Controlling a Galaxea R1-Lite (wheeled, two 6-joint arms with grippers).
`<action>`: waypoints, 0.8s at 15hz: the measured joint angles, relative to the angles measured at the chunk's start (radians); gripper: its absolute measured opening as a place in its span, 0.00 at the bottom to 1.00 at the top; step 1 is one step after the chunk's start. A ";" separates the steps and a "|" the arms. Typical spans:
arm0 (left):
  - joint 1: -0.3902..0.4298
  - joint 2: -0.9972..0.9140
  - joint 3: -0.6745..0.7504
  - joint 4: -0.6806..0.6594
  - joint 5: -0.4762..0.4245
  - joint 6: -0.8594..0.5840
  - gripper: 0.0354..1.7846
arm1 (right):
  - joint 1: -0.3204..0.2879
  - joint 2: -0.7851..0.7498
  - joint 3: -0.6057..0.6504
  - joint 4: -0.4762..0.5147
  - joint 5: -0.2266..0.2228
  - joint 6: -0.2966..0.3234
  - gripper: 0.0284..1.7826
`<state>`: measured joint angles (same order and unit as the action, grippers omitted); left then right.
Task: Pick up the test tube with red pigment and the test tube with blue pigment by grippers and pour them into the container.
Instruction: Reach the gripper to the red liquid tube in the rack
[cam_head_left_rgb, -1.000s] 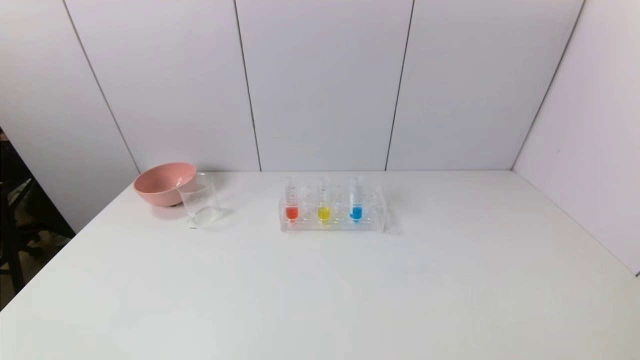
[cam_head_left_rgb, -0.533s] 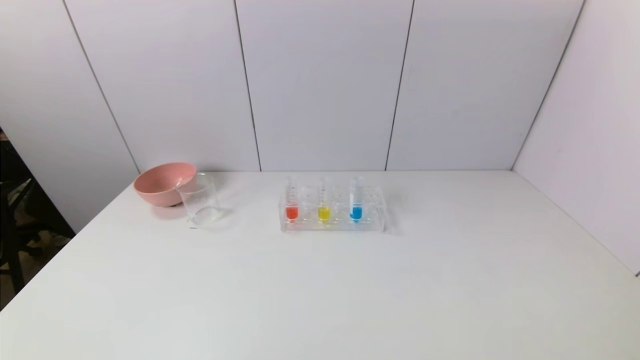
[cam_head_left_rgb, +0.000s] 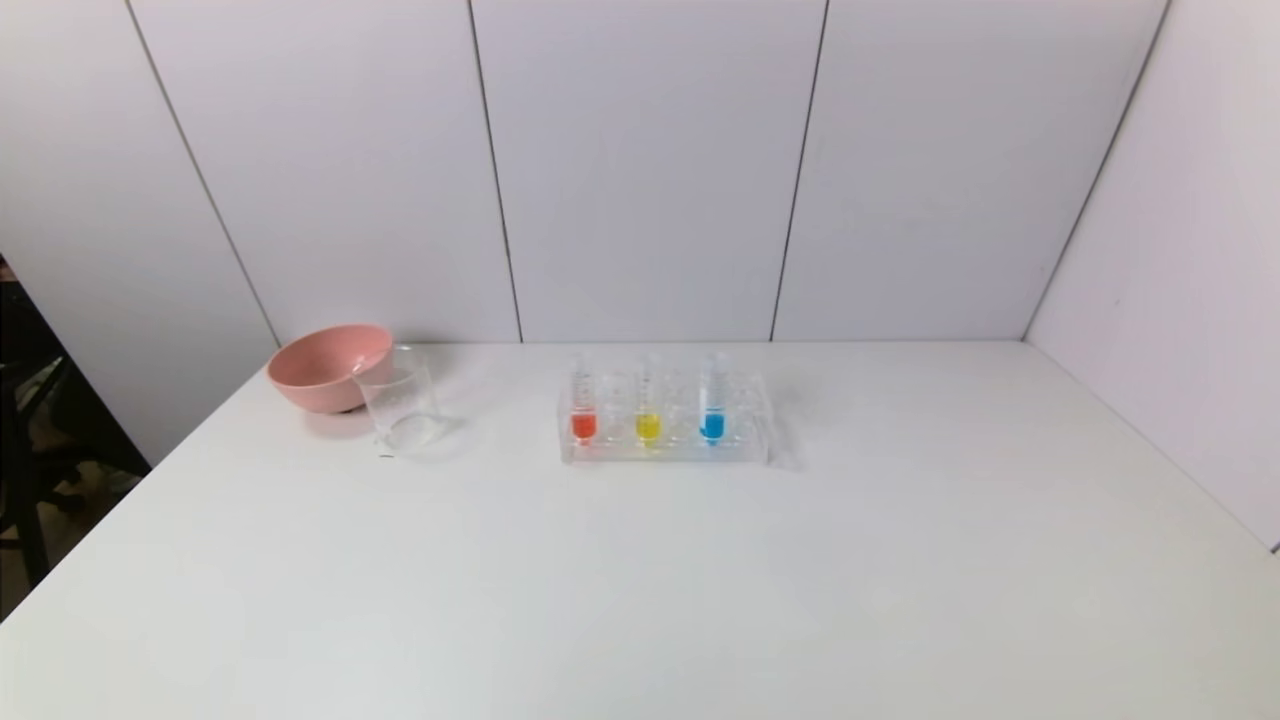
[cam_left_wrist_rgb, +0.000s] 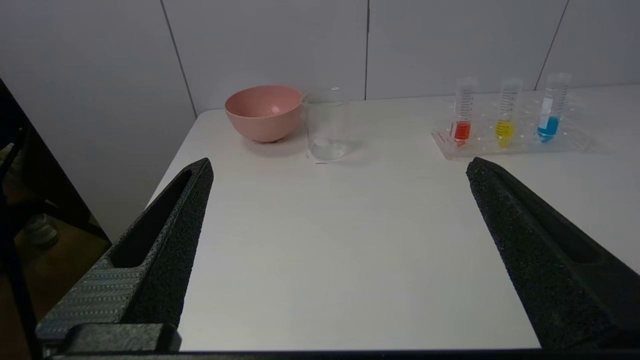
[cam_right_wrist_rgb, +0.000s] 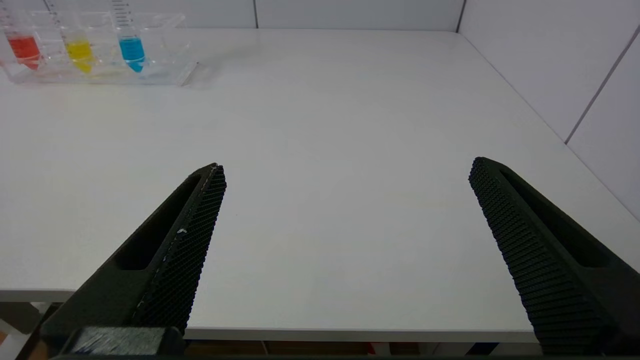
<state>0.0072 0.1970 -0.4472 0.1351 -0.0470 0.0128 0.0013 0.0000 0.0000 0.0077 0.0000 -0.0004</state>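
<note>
The red test tube (cam_head_left_rgb: 583, 402) and the blue test tube (cam_head_left_rgb: 712, 400) stand upright in a clear rack (cam_head_left_rgb: 665, 448) at the table's far middle, a yellow tube (cam_head_left_rgb: 648, 405) between them. They also show in the left wrist view, the red tube (cam_left_wrist_rgb: 463, 118) and the blue tube (cam_left_wrist_rgb: 550, 111), and in the right wrist view, the red tube (cam_right_wrist_rgb: 22, 45) and the blue tube (cam_right_wrist_rgb: 130, 42). The clear glass beaker (cam_head_left_rgb: 400, 402) stands left of the rack, empty. My left gripper (cam_left_wrist_rgb: 340, 167) and right gripper (cam_right_wrist_rgb: 346, 170) are open and empty, near the table's front edge, outside the head view.
A pink bowl (cam_head_left_rgb: 328, 366) sits just behind and left of the beaker, touching or nearly touching it. White wall panels close the back and right side. The table's left edge (cam_left_wrist_rgb: 172, 160) drops off to the floor nearer the front.
</note>
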 joint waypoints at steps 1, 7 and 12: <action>-0.001 0.044 -0.035 -0.013 -0.009 0.000 0.99 | 0.000 0.000 0.000 0.000 0.000 0.000 1.00; -0.002 0.315 -0.216 -0.110 -0.040 0.000 0.99 | 0.000 0.000 0.000 0.000 0.000 0.000 1.00; -0.001 0.563 -0.319 -0.237 -0.168 0.000 0.99 | 0.000 0.000 0.000 0.000 0.000 0.000 1.00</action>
<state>0.0057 0.7604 -0.7664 -0.1015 -0.2149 0.0128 0.0009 0.0000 0.0000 0.0077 0.0000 0.0000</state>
